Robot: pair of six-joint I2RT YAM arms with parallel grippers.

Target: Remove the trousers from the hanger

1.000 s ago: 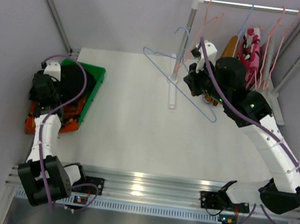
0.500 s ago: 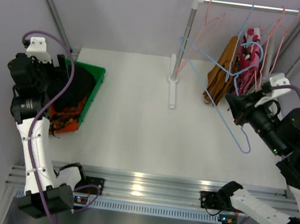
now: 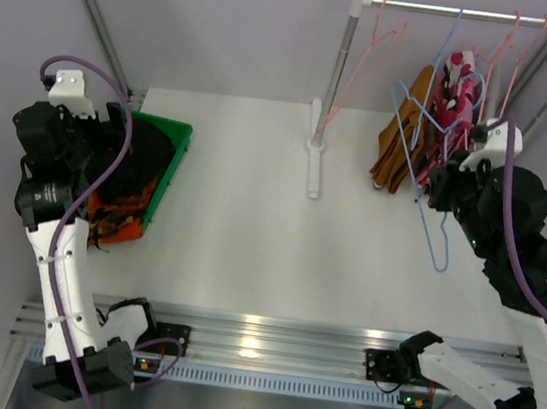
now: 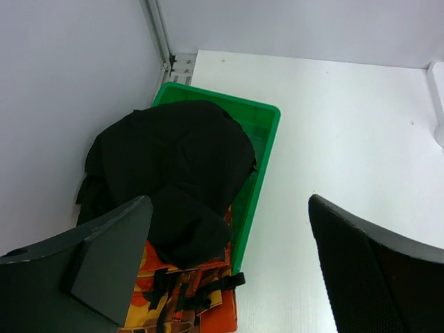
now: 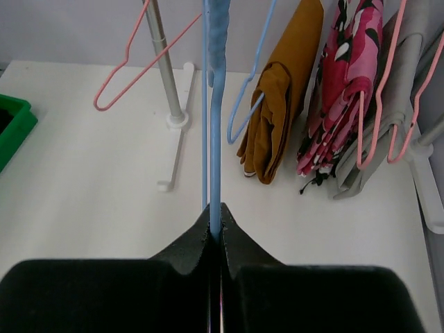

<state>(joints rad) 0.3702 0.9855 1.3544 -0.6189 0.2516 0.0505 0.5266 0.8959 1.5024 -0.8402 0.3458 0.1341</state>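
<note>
Up on the white clothes rail (image 3: 480,12), the soft mustard-brown trousers (image 5: 281,90) hang straight down, just ahead of the right gripper (image 5: 215,214), which pinches a thin blue wire hanger (image 5: 216,104). The left gripper (image 4: 227,222), wide open and empty, is far away.

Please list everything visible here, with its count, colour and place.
table: one, white.
bin: one, green, left.
black trousers: one pair, in bin, on top.
orange patterned trousers: one pair, in bin, underneath.
rack: one, white-grey, far right.
mustard-brown trousers: one pair, hanging on rack.
floral trousers: one pair, red-pink, hanging beside.
grey garment: one, hanging rightmost.
pink hangers: several, on rack.
blue hanger: one, held by the robot; another on rack.
left gripper: open, above bin.
right gripper: shut on blue hanger.
</note>
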